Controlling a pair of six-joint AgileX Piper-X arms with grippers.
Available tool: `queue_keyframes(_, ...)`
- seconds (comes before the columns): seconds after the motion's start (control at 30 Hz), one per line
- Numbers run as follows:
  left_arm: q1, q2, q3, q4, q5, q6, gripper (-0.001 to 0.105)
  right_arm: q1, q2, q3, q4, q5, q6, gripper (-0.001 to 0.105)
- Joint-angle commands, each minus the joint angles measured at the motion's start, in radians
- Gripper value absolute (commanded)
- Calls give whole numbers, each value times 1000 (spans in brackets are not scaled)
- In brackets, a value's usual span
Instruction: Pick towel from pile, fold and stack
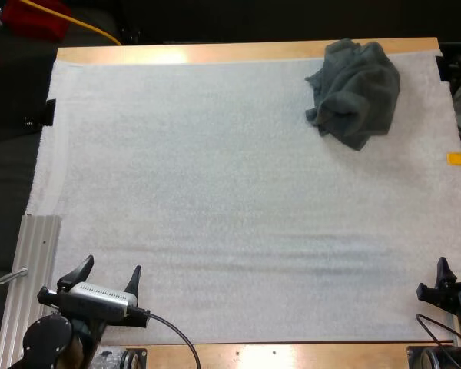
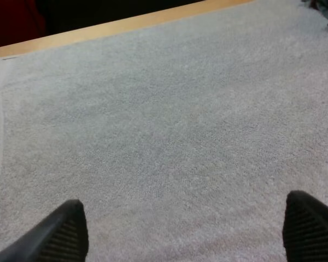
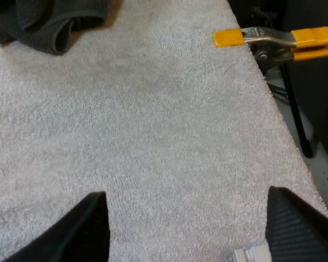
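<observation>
High view: the crumpled dark grey-green towel (image 1: 355, 92) lies in a heap at the far right corner of the white mat (image 1: 215, 192), well apart from both arms, and whether the heap is one towel or more I cannot tell. The right wrist view catches its near folds ahead over bare mat. The right tool (image 3: 188, 218) sits at the near right edge of the desk (image 1: 215, 52), fingers wide apart and holding nothing. The left tool (image 1: 110, 273) waits at the near left, equally spread and empty. The step in hand looks like the first reach, and the right arm is the nearer one. It would do best to pinch a raised fold or loose corner, not the bulk, then carry it to mid-mat where both tools can work.
</observation>
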State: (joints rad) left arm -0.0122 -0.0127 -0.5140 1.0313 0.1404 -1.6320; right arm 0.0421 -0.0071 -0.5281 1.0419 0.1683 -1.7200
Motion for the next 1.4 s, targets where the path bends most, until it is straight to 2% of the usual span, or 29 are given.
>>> queue_keyframes(0.0,-1,-134,-2,-14,-10,-1,71,-1,-45,-5,-7,0,0,60)
queue_keyframes(0.33,-1,-132,-2,-14,-10,-8,71,-1,-45,-9,-7,-5,-11,60)
queue_keyframes(0.43,-1,-114,-10,-13,-2,-18,71,-1,-33,-32,8,-53,-11,60)
queue_keyframes(0.63,-1,-16,-82,10,86,-19,71,-1,43,-130,68,-153,-11,60)
queue_keyframes(0.83,-1,122,-189,10,170,-19,71,-1,156,-255,71,-255,-11,60)
queue_keyframes(0.9,-1,178,-239,10,213,-19,71,-1,208,-310,71,-305,-11,60)
queue_keyframes(1.1,-5,294,-322,10,358,-19,71,-1,335,-423,71,-426,-11,60)
queue_keyframes(1.2,-24,336,-356,10,400,-19,71,-1,400,-464,68,-497,-11,60)
queue_keyframes(1.37,-99,380,-405,18,412,-19,71,-1,511,-509,39,-592,-11,60)
